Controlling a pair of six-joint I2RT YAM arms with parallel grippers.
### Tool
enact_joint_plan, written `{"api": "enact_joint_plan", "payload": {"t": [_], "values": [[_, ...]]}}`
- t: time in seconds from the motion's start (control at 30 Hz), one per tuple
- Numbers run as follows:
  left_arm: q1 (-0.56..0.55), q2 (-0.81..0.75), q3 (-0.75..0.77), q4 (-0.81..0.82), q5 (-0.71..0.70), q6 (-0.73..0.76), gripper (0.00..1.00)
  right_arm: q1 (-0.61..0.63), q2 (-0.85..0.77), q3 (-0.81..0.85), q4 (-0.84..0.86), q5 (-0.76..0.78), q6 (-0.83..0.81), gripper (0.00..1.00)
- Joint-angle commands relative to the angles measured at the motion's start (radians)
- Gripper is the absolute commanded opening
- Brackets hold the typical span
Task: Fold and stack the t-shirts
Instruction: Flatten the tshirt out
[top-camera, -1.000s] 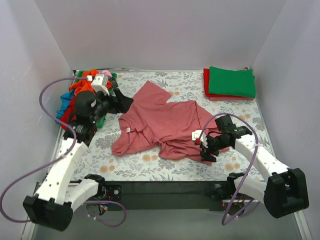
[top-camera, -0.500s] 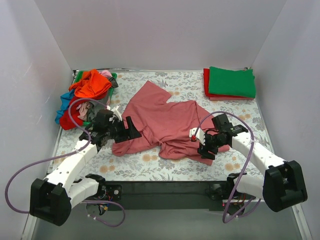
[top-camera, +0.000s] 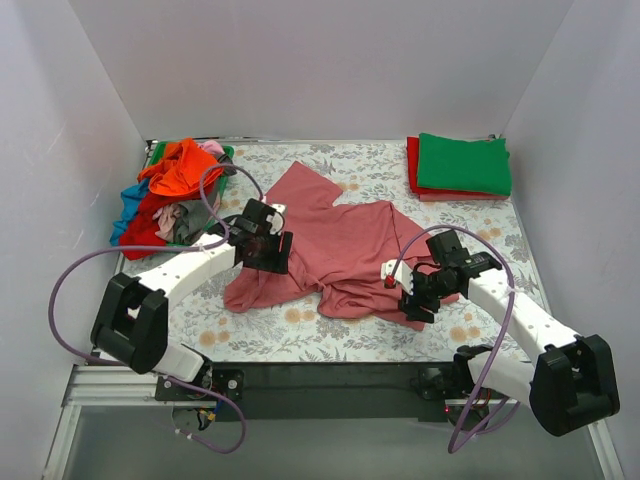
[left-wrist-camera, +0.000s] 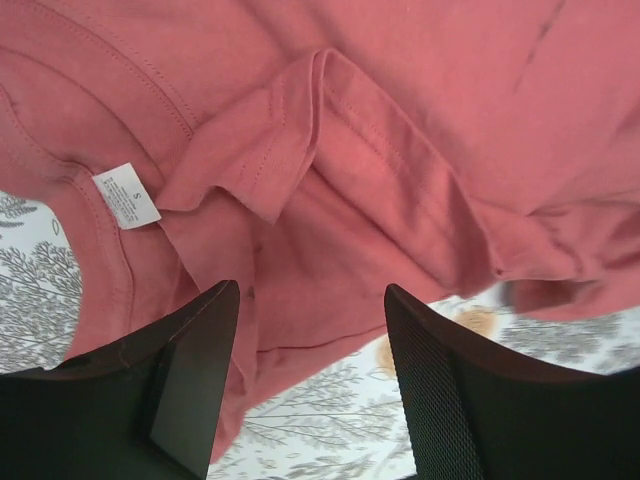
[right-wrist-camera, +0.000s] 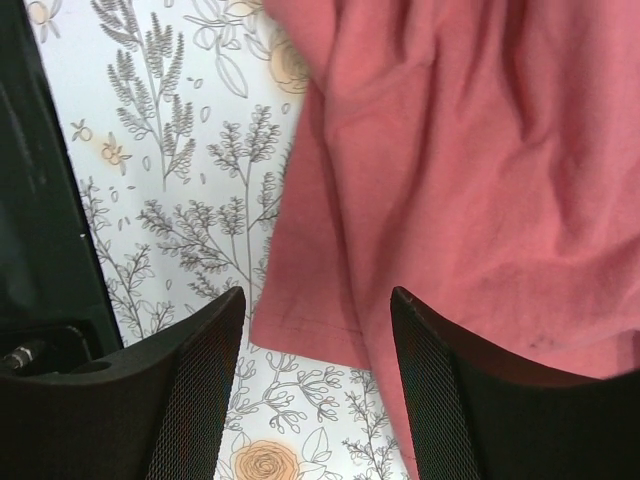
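left wrist alone shows the t-shirt (left-wrist-camera: 420, 100) neck tag (left-wrist-camera: 126, 195); left gripper (left-wrist-camera: 312, 390) and right gripper (right-wrist-camera: 315, 390) gape empty.

A robot test cell, probably in a lab: plain pale walls (top-camera: 320, 70) box in the floral-covered tabletop (top-camera: 300, 335) at nine, twelve and three o'clock. At six o'clock a black mounting rail (top-camera: 320, 378) carries two white arms (top-camera: 180, 268) trailing looped purple cables (top-camera: 54, 300).
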Motion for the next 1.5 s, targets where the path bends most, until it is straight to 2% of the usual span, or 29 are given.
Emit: {"api": "enact_joint_plan", "payload": {"t": [0.0, 0.03, 0.27, 0.53, 0.8, 0.9, 0.93, 1.1, 1.47], "values": [[-0.080, 0.023, 0.034, -0.012, -0.143, 0.201, 0.58, 0.014, -0.019, 0.011, -0.076, -0.035, -0.061, 0.66], [-0.089, 0.027, 0.029, -0.002, -0.170, 0.268, 0.58, 0.018, -0.016, 0.005, -0.074, -0.032, -0.063, 0.66], [-0.100, 0.025, -0.001, 0.097, -0.216, 0.444, 0.58, 0.037, 0.036, 0.001, -0.067, -0.049, -0.066, 0.65], [-0.099, 0.082, 0.008, 0.150, -0.233, 0.518, 0.58, 0.060, 0.041, -0.030, -0.033, -0.029, -0.065, 0.65], [-0.094, 0.172, 0.006, 0.211, -0.236, 0.545, 0.52, 0.086, 0.051, -0.065, 0.027, 0.052, -0.020, 0.62], [-0.093, 0.198, 0.013, 0.223, -0.240, 0.547, 0.38, 0.095, 0.057, -0.070, 0.045, 0.069, -0.012, 0.62], [-0.093, 0.200, 0.014, 0.225, -0.241, 0.542, 0.23, 0.099, 0.057, -0.070, 0.048, 0.072, -0.006, 0.62], [-0.093, 0.160, 0.011, 0.222, -0.233, 0.507, 0.01, 0.110, 0.059, -0.074, 0.059, 0.089, 0.004, 0.60], [-0.099, -0.108, -0.017, 0.092, -0.089, 0.384, 0.00, 0.145, 0.083, -0.107, 0.140, 0.197, 0.058, 0.54]]}}
